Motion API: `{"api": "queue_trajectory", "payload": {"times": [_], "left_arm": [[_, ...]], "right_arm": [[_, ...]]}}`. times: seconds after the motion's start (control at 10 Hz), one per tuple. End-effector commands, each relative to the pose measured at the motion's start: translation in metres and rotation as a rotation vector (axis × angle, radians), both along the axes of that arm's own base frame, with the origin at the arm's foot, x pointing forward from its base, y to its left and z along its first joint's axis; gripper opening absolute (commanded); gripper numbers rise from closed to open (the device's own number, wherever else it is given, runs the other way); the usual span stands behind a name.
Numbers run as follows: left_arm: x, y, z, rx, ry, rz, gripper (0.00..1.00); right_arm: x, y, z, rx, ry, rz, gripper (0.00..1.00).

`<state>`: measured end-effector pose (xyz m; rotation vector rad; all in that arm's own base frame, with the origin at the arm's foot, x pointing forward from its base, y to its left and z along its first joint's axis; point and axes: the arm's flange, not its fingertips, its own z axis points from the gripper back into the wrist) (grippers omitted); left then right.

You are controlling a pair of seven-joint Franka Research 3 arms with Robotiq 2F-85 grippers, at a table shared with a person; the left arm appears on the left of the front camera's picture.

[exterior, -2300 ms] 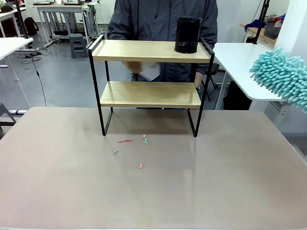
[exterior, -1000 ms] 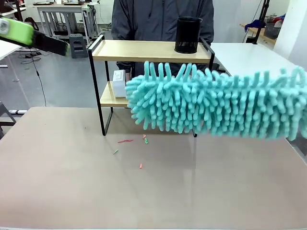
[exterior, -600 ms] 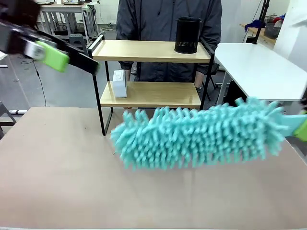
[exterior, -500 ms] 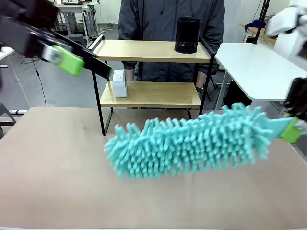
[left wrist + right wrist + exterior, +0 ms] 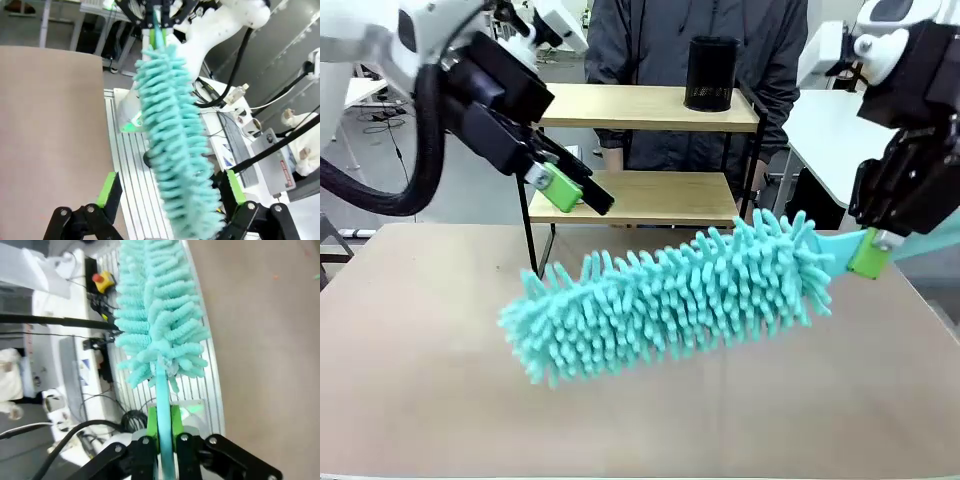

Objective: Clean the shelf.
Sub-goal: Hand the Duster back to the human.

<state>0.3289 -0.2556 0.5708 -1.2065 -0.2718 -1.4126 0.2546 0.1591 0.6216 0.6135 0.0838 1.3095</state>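
Note:
The shelf stands at the table's far side, two light boards on a black frame, with a black mesh cup on its top board. My right gripper is shut on the handle of a teal fluffy duster. The duster slants down to the left, well above the table in front of the shelf. My left gripper hangs open before the shelf's left end, above the duster's head. In the left wrist view the duster runs between the open fingers, untouched. The right wrist view has green pads clamped on the teal handle.
A person in a dark jacket stands right behind the shelf. A white table lies at the back right. A few small coloured scraps lie on the brown table top, whose near part is bare.
The duster has swung to the left. My left arm has come in to the right, in front of the shelf's left end. The right arm has entered.

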Motion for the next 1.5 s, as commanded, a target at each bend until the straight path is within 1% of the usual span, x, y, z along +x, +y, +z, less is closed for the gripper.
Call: {"api": "queue_trajectory", "payload": {"times": [0.0,0.1,0.2,0.5,0.6,0.7,0.8,0.9,1.0,1.2,1.3,1.4], "left_arm": [[0.003,-0.006,-0.005,-0.038,-0.017,-0.023,1.0],[0.0,-0.009,-0.012,-0.023,-0.02,-0.031,1.0],[-0.003,-0.009,-0.016,-0.023,-0.007,-0.047,1.0],[-0.01,-0.01,-0.015,-0.013,-0.02,-0.064,1.0],[-0.011,-0.011,-0.018,-0.009,-0.012,-0.067,1.0],[-0.009,-0.012,-0.022,0.03,-0.033,-0.061,1.0],[-0.01,-0.014,-0.025,0.056,-0.03,-0.062,0.42],[-0.011,-0.016,-0.026,0.062,-0.023,-0.07,0.41],[-0.011,-0.017,-0.027,0.059,-0.023,-0.074,0.0],[-0.011,-0.017,-0.027,0.056,-0.023,-0.071,0.0],[-0.011,-0.017,-0.028,0.062,-0.021,-0.071,0.14],[-0.011,-0.017,-0.028,0.064,-0.02,-0.069,0.05]], "right_arm": [[0.011,-0.005,0.01,0.075,0.051,-0.073,0.13],[0.018,-0.008,0.01,0.123,0.067,-0.121,0.13],[0.024,-0.011,0.007,0.141,0.078,-0.164,0.13],[0.028,-0.014,0.0,0.157,0.087,-0.179,0.13],[0.027,-0.016,0.001,0.169,0.085,-0.18,0.13],[0.025,-0.018,0.001,0.171,0.083,-0.186,0.13],[0.025,-0.02,0.001,0.171,0.081,-0.192,0.13],[0.024,-0.021,0.001,0.173,0.082,-0.195,0.13],[0.024,-0.021,0.001,0.172,0.082,-0.196,0.13],[0.024,-0.022,0.0,0.175,0.087,-0.199,0.13],[0.024,-0.022,-0.001,0.176,0.087,-0.202,0.13],[0.023,-0.022,0.0,0.177,0.085,-0.203,0.13]]}}
